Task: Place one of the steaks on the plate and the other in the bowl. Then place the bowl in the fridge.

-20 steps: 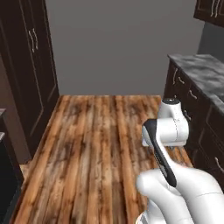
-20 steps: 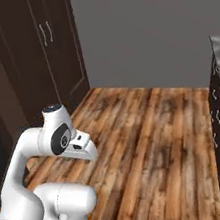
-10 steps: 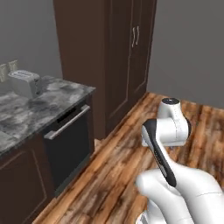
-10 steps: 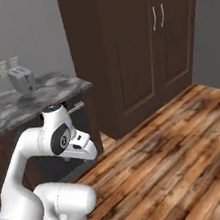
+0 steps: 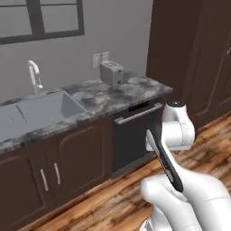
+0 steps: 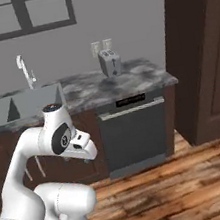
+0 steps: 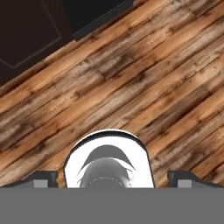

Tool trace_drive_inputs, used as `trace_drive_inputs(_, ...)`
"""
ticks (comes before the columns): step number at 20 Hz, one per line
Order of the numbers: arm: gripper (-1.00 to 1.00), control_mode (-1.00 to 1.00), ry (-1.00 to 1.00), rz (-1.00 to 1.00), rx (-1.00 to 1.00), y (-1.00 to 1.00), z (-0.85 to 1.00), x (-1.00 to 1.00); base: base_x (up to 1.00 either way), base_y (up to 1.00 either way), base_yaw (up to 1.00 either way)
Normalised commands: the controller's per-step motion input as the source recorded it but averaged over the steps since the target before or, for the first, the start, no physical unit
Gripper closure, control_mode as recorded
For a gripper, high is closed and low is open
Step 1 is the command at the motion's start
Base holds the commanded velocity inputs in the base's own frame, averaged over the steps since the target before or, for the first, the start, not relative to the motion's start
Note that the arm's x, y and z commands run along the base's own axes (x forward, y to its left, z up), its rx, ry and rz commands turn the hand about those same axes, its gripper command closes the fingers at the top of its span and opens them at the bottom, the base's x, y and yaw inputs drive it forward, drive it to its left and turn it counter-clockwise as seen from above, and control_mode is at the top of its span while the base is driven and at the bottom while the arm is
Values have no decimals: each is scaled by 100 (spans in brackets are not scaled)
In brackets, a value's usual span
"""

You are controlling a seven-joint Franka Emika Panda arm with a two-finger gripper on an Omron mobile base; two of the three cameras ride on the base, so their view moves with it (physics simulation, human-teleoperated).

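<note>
The whole scene has swung since half a second ago: the base has turned. The tall dark cabinets that filled the middle then now stand at the right edge, and a long counter with a sink has come into sight. The arm itself is folded just as before.

The gripper (image 7: 112, 180) points down at the wooden floor (image 7: 144, 83). Its two fingertips (image 7: 43, 179) sit far apart at the bottom corners of the hand view, so it is wide open, with nothing between them and nothing touched.

Nearest beyond the hand, ahead of it, is the dark dishwasher (image 5: 135, 135) under the counter, with cabinet doors (image 5: 67, 158) to its left. Above these runs the grey marble counter (image 6: 103, 88). A toaster (image 5: 112, 73) stands on it at the back, right of the sink (image 5: 40, 110), whose faucet (image 5: 34, 76) rises behind the basin. Farthest, on the wall, are an outlet (image 6: 96, 47) and a window (image 6: 20, 15).

No steak, plate, bowl or fridge is in these views; I cannot tell where they are.
</note>
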Motion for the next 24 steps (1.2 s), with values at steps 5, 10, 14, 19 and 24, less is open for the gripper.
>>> trace_drive_inputs(5, -100, 100, 0, 0, 0, 0, 0, 0, 0, 75, 76)
trace_drive_inputs(10, -100, 100, 0, 0, 0, 0, 0, 0, 19, 53, 67)
trace_drive_inputs(14, -100, 100, 0, 0, 0, 0, 0, 0, 28, 43, 50)
trace_drive_inputs(19, -100, 100, 0, 0, 0, 0, 0, 0, 47, 88, 45)
trace_drive_inputs(24, -100, 100, 0, 0, 0, 0, 0, 0, 51, 100, 51)
